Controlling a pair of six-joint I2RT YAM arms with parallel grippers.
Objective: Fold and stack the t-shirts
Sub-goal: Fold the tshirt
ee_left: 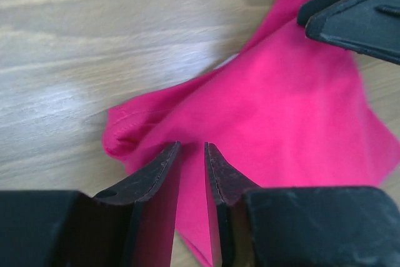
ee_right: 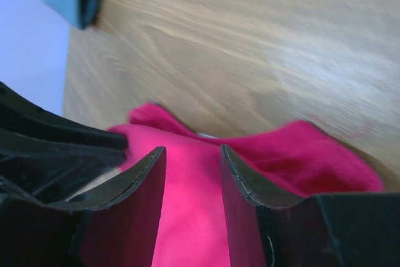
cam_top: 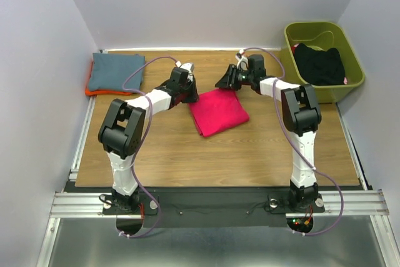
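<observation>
Wood-grain table (cam_top: 187, 154) inside white walls, and your work is spread over three spots on it. At the far left corner the slate blue-grey t-shirt (cam_top: 115, 71) lies folded on top of the orange t-shirt (cam_top: 92, 91), of which only a thin edge shows, so that pair looks done and stacked. The magenta t-shirt (cam_top: 219, 112) sits mid-table as a compact, slightly skewed rectangle, well apart from that stack. It looks folded, or nearly so, though the wrist views show its far edge bunched and uneven. Both arms reach over that far edge. Your left gripper (ee_left: 192, 147) has its jaws only a narrow slit apart above the pink cloth, and nothing appears pinched between them. Your right gripper (ee_right: 190, 149) stands with a wider gap, also over the cloth and empty. The black garment (cam_top: 320, 64) lies crumpled in the olive-green bin (cam_top: 312, 27) at the far right, untouched. By my reading you are roughly halfway: the magenta shirt has yet to join the stack, and the black one has yet to come out, be folded and go on top.
</observation>
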